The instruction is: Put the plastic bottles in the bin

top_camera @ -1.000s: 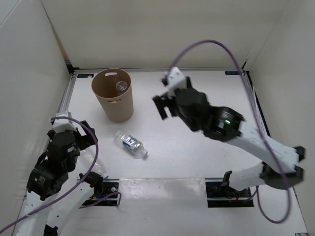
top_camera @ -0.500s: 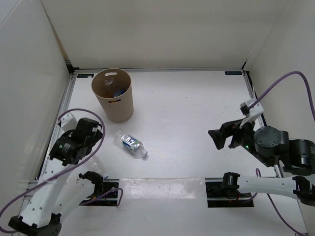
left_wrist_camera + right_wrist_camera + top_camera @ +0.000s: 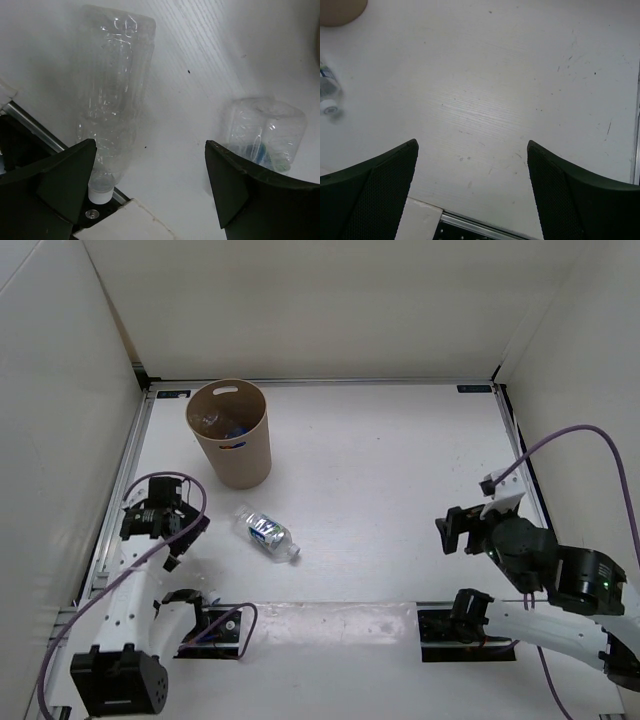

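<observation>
A white table with a faint wood grain fills the floor of a white enclosure. A plain back wall rises behind it, a left wall and a right wall at its sides. A metal rail runs along the table's left edge, and another rail along the right edge. Small blue stickers sit at the far-left corner and the far-right corner. Dark specks and short scuffs mark the surface. A glossy strip lies across the near edge.
</observation>
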Motion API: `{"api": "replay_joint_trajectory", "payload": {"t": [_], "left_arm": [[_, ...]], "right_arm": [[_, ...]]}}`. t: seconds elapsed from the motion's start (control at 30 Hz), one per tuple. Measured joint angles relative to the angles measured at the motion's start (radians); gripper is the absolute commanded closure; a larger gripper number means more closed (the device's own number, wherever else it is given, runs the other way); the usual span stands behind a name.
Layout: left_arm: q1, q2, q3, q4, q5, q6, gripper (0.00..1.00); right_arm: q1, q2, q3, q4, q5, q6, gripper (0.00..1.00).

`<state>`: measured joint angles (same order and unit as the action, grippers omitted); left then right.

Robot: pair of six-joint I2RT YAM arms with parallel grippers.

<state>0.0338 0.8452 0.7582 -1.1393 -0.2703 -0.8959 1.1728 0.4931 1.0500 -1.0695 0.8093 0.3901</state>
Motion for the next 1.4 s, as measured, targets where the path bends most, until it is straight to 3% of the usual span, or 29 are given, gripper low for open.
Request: {"api": "replay_joint_trajectory", "payload": {"t": [0.2,0.5,0.63,0.83,0.93,1.03,1.13,1.17,1.2,1.3,1.4], "left_arm": [[0.028,0.14,-0.063,0.057,0.053,0.024,0.0],[0.053,0.175,-0.103,0.101,0.051,0.031,0.03],[0.052,0.252,-0.152,0.142,0.102,0.019,0.09],[0.053,0.189,-0.176,0.139,0.13,-0.003,0.09],[0.054,0.185,-0.178,0.147,0.141,-0.002,0.15],[0.054,0.21,-0.178,0.169,0.167,0.003,0.25],[0.055,0.219,-0.177,0.189,0.199,0.011,0.41],[0.055,0.221,-0.177,0.198,0.209,0.013,0.49],[0.055,0.225,-0.177,0.208,0.22,0.014,0.66],[0.055,0.227,-0.177,0.229,0.251,0.02,1.0],[0.056,0.227,-0.174,0.233,0.277,0.019,1.0]], "right_arm": [[-0.002,-0.082,-0.027,0.038,-0.007,-0.031,0.1],[-0.023,-0.067,-0.035,0.068,-0.031,-0.058,0.1],[-0.031,-0.066,-0.044,0.08,-0.035,-0.063,0.1],[-0.05,-0.065,-0.047,0.085,-0.052,-0.07,0.1],[-0.06,-0.065,-0.047,0.087,-0.057,-0.076,0.1],[-0.067,-0.065,-0.048,0.095,-0.063,-0.082,0.1],[-0.067,-0.065,-0.048,0.101,-0.065,-0.084,0.1],[-0.067,-0.065,-0.048,0.101,-0.065,-0.084,0.1],[-0.067,-0.065,-0.048,0.101,-0.065,-0.084,0.1],[-0.068,-0.065,-0.048,0.101,-0.065,-0.084,0.1],[-0.068,-0.065,-0.048,0.101,-0.065,-0.084,0.1]]}}
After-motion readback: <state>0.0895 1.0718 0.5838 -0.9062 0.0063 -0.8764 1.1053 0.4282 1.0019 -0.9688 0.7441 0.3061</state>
